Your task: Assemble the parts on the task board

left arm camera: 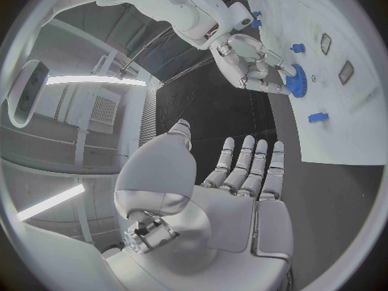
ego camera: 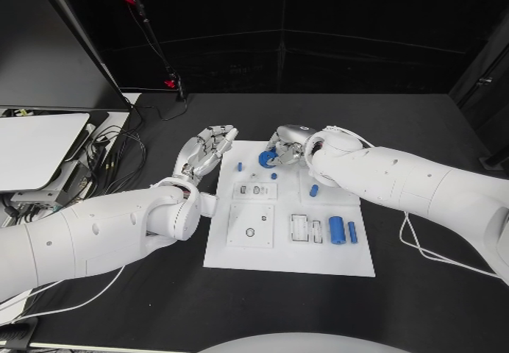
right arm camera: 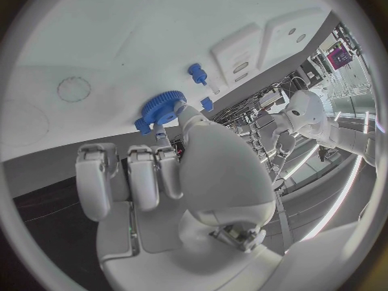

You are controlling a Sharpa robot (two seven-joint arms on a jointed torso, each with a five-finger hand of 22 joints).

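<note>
Left hand (ego camera: 204,152) hovers flat, fingers spread and empty, by the white rectangular task board's (ego camera: 286,254) far left edge, while the right hand (ego camera: 288,145) pinches a small blue toothed gear (ego camera: 268,159) above the board's far end.
</note>
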